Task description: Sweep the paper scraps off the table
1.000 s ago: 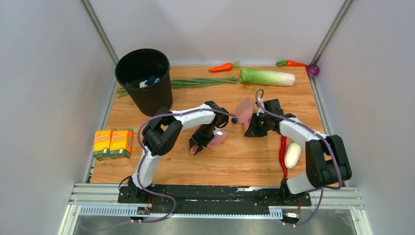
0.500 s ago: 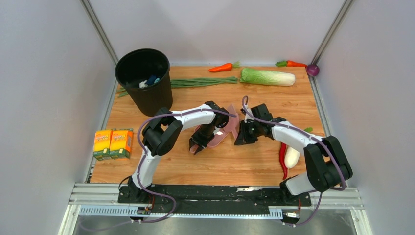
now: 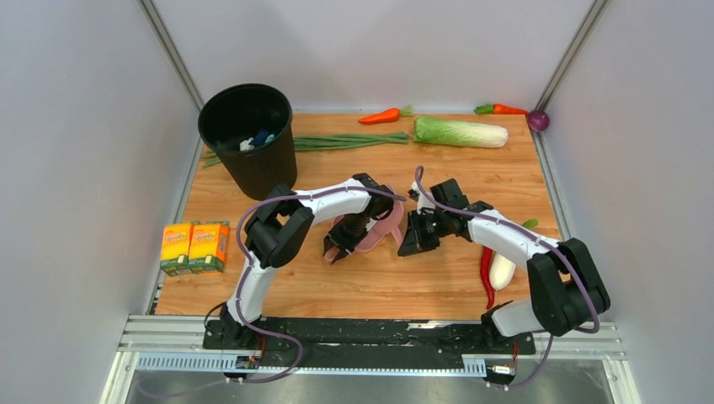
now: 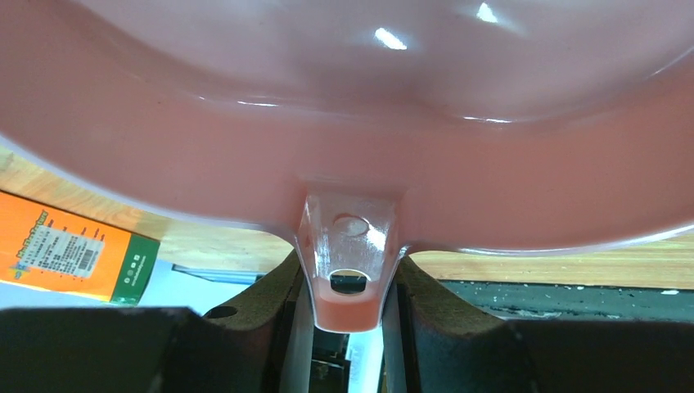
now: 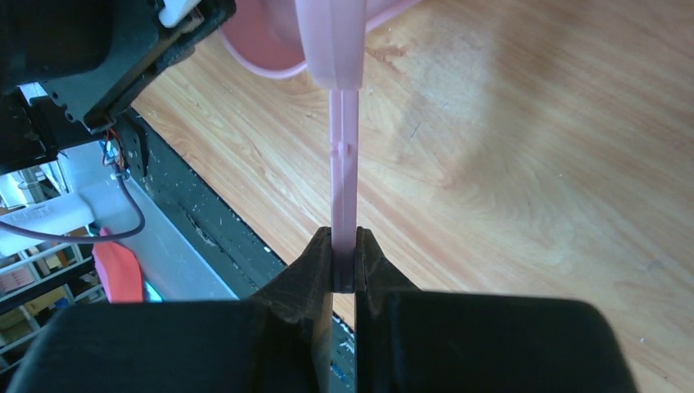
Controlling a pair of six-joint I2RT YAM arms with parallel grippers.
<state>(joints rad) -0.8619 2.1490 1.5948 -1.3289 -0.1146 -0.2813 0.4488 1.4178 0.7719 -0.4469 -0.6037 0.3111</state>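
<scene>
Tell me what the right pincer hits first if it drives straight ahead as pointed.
Probably the pink dustpan held by the left pincer; the brush in the right pincer points at its rim. Depth is unclear.

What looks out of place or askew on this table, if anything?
Nothing spilled or damaged. Two small oddities: the round purple vegetable sits off the wood-grain table, at its far right corner, and the pair of orange cartons overhangs its left edge. The left pincer grips the pink plastic dustpan, the right pincer the pink brush.
</scene>
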